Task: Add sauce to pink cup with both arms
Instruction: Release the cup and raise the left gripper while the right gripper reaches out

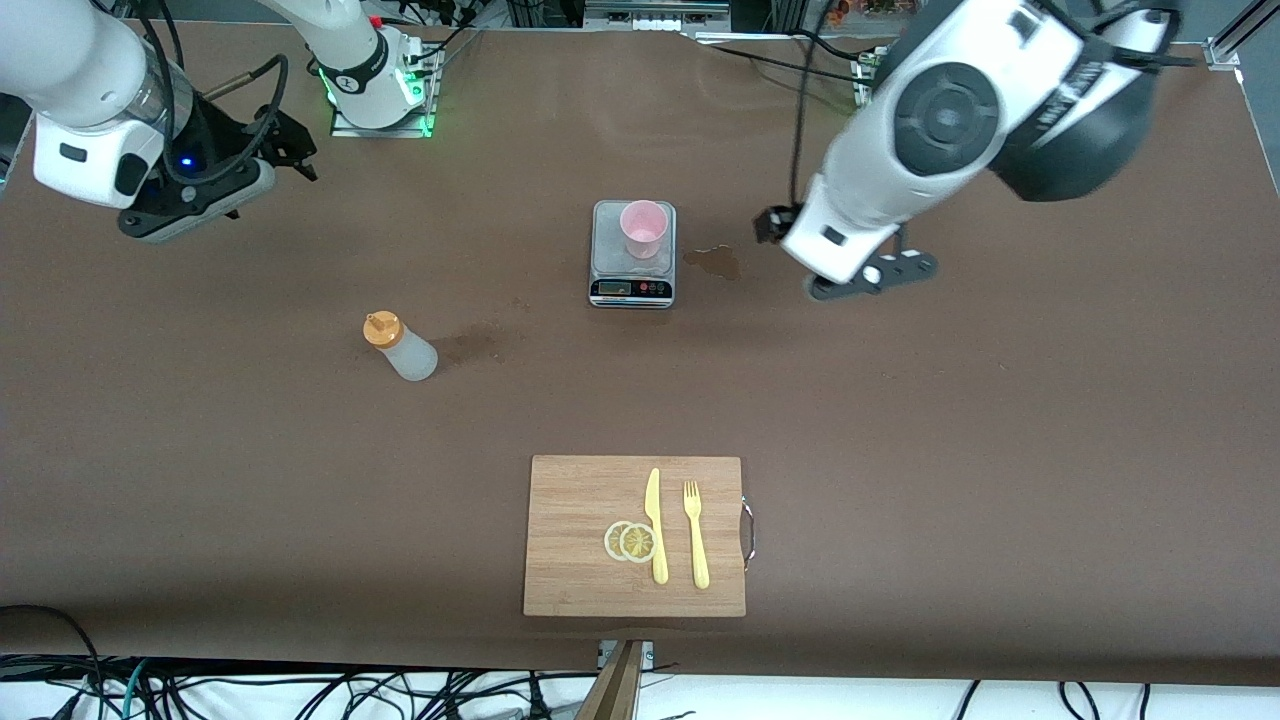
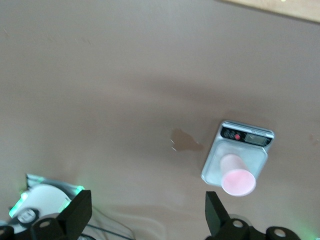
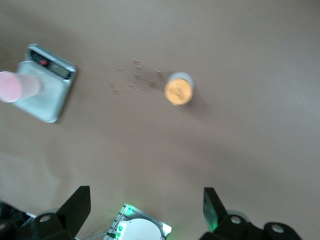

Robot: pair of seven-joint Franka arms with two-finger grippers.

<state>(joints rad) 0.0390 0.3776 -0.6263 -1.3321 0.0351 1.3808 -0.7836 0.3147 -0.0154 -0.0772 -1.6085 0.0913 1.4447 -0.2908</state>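
Nothing grasped yet; approach step. My right gripper (image 3: 145, 207) hangs over the surface (image 1: 900, 420) at the right arm's end, fingers apart. My left gripper (image 2: 147, 210) hovers beside the scale (image 1: 632, 254), fingers apart. Sauce (image 1: 400, 346) stands nearer the camera than the pink cup (image 1: 643, 229), which sits on the scale. Next, I judge: right descends on the sauce, left steadies the cup.

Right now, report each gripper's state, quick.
Left gripper: open, holding nothing, up over the table near the scale.
Right gripper: open, holding nothing, up over the table.
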